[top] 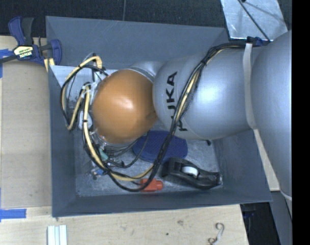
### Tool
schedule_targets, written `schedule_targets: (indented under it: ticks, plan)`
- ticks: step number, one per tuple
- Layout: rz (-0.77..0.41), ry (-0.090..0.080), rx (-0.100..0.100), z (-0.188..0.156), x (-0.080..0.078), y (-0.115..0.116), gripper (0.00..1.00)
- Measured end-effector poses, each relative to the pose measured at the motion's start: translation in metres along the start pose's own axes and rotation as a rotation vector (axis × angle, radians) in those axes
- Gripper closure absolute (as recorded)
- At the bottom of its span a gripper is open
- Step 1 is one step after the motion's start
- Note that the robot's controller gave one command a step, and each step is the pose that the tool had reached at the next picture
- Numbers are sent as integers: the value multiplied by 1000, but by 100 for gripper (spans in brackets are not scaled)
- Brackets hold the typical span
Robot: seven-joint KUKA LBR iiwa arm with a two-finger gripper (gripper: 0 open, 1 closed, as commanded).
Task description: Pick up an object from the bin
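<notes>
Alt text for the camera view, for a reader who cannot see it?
A silver KUKA arm reaches from the right into a grey metal bin, its orange wrist cover and cables over the bin's left half. Beside it on the floor lie a blue flat thing, a black thing with a white part and a small orange-red piece.

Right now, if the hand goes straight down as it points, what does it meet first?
Likely the bin's grey floor: the hand points down beneath the orange wrist cover, with the blue flat thing beside it. What lies under it is hidden.
</notes>
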State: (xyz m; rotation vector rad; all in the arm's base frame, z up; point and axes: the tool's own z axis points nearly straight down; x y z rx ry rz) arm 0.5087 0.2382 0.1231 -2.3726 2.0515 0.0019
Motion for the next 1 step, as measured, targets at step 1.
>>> schedule_targets:
  ticks: [1]
  plan:
    - [3,1,4,-52,-1,-2,100]
